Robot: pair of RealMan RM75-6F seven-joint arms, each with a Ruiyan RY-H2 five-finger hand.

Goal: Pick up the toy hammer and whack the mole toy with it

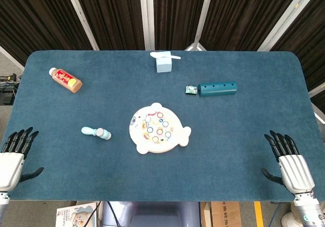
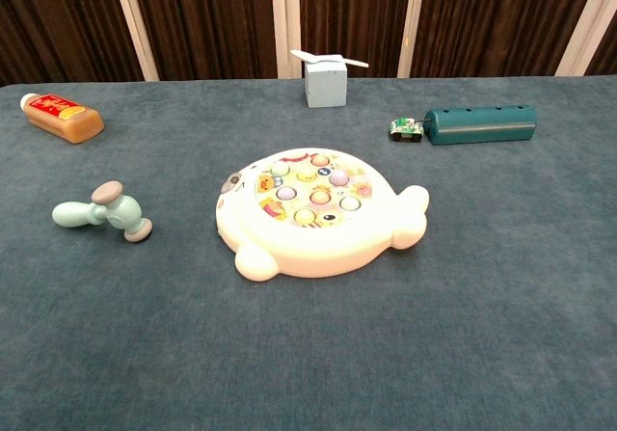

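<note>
Both robot hands, left robot hand (image 1: pixel 14 144) and right robot hand (image 1: pixel 287 156), hover spread and empty; toy hammer (image 1: pixel 96 132) lies untouched nearer the left one, beside the mole toy (image 1: pixel 158 128).

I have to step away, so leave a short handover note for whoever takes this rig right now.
Left robot hand: open, hovering over the near left table edge.
Right robot hand: open, at the near right edge.
Toy hammer lies on the cloth, left of the mole toy, apart from it, nearer the left robot hand.
Done: nothing.
Left: grasp the hammer, whack the mole toy.
</note>
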